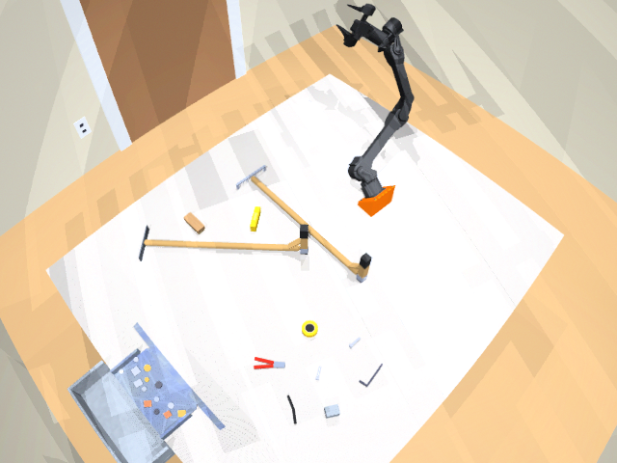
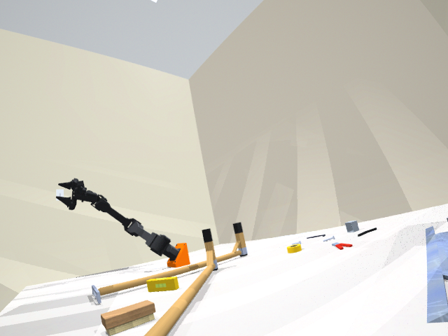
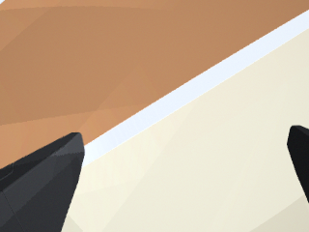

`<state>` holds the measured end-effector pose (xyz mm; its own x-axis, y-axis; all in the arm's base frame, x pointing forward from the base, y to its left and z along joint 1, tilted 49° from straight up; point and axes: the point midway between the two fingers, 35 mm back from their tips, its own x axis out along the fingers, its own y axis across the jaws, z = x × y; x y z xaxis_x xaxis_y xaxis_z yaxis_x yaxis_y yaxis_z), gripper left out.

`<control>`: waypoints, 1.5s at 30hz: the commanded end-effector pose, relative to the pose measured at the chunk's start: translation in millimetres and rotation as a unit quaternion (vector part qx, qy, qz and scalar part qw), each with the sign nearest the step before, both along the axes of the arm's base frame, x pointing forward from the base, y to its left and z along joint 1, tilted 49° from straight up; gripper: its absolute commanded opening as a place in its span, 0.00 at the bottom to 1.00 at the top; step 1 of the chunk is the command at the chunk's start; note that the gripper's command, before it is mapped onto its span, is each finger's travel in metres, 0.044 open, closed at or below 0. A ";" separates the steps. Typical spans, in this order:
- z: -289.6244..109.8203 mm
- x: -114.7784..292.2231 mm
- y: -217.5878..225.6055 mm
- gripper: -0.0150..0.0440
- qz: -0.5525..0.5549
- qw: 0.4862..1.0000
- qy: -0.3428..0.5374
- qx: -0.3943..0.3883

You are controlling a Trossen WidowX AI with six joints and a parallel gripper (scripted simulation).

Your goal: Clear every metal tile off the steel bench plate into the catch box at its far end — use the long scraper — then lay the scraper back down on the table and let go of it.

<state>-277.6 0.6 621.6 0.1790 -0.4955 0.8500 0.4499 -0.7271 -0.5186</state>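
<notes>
My gripper (image 1: pixel 343 15) (image 2: pixel 57 190) (image 3: pixel 188 139) is open and empty, raised high beyond the table's back edge, far from the tools. The long scraper (image 1: pixel 214 244) (image 2: pixel 184 304), with a wooden handle, a dark flat blade and an upright black-capped grip, lies on the table. The blue steel bench plate (image 1: pixel 176 394) is at the lower left in the top view. Several small silver, yellow, orange and dark pieces lie on it, among them a silver tile (image 1: pixel 135 370). The grey catch box (image 1: pixel 92 421) adjoins its outer end; no pieces show in its visible part.
A wooden rake (image 1: pixel 281 202) (image 2: pixel 191 267) lies beside the scraper, near its grip. A brush (image 1: pixel 194 222) (image 2: pixel 128 314) and a yellow block (image 1: pixel 254 219) (image 2: pixel 162 284) lie near the handles. A tape roll (image 1: pixel 309 328) (image 2: pixel 294 248), red pliers (image 1: pixel 269 364) (image 2: pixel 341 246) and a grey block (image 1: pixel 332 411) (image 2: pixel 351 226) lie further off.
</notes>
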 end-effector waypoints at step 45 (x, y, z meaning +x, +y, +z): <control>-14.2 23.0 -219.0 1.00 0.047 0.970 0.030 0.238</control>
